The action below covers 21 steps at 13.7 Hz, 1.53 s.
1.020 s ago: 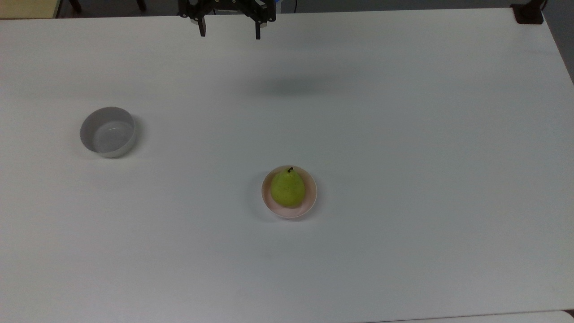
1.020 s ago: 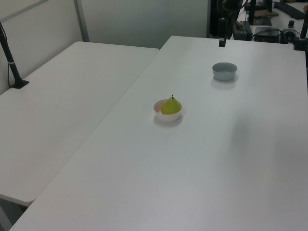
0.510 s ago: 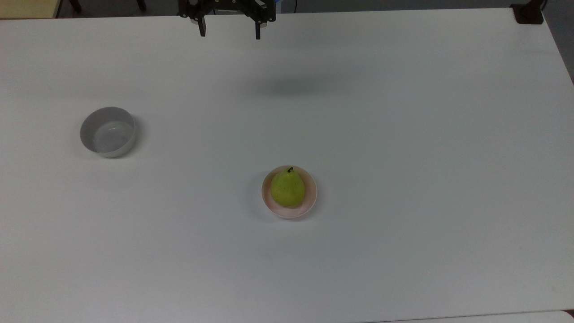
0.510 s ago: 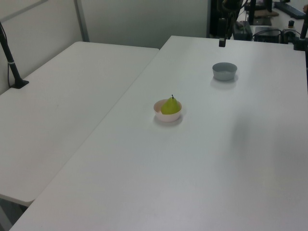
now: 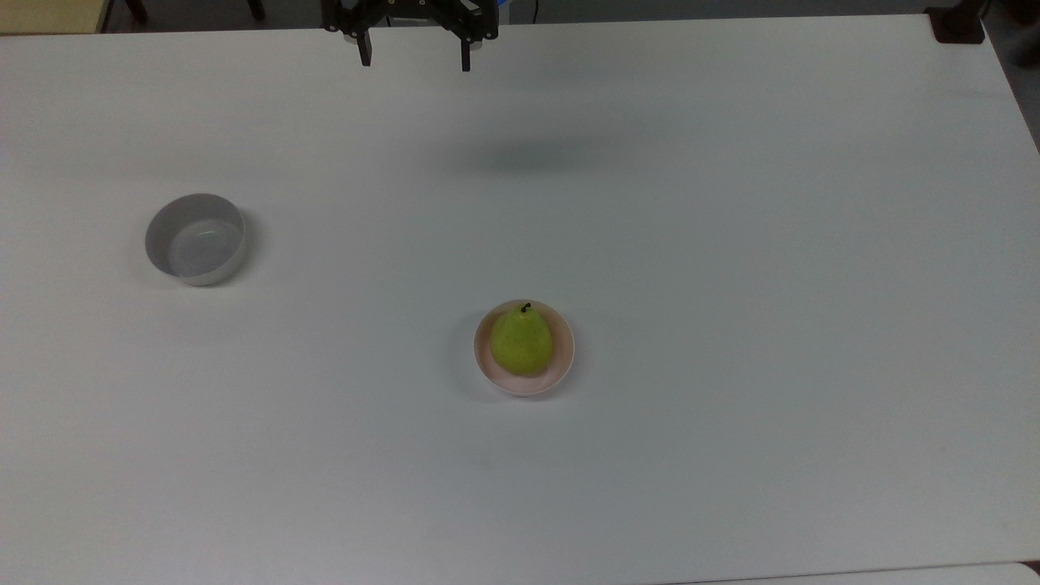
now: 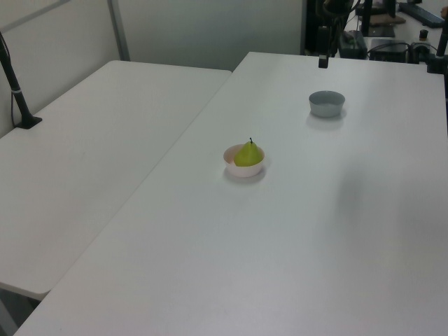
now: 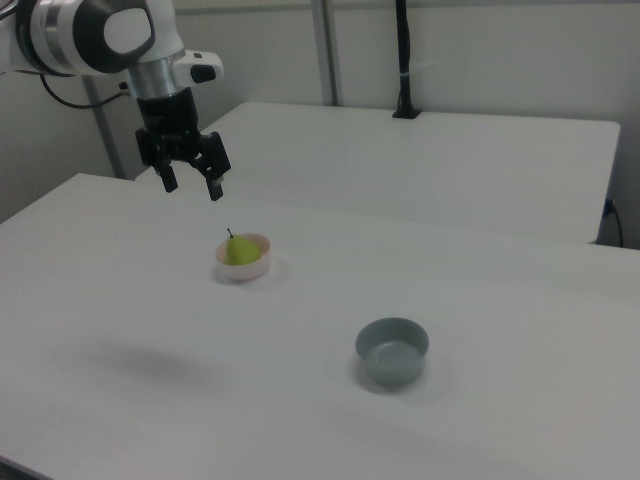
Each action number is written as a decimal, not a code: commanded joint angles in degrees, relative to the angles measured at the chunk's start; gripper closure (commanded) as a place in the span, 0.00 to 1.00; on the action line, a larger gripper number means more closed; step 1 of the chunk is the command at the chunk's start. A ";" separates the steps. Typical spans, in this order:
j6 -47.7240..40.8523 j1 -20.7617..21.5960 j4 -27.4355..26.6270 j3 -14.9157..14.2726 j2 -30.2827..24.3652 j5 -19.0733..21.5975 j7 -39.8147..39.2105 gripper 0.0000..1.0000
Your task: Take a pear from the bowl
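Pear (image 5: 522, 341) in bowl (image 5: 561, 370) mid-table, claw (image 5: 413, 61) spread, far edge

Overhead cam plus two oblique side cams

No readable text, labels, brand names, numbers or signs appear on anything in these views.

Grey-white bowl (image 5: 195, 240) upright on white table (image 5: 731, 244)
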 commanded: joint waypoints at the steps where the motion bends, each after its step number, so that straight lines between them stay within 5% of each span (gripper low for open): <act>1: 0.01 0.20 -0.75 -0.41 -0.71 0.84 -0.94 0.00; 8: 6.68 0.82 -0.57 0.03 2.71 1.11 -0.76 0.00; 21: 31.81 7.67 1.97 0.03 22.48 -0.47 -0.23 0.00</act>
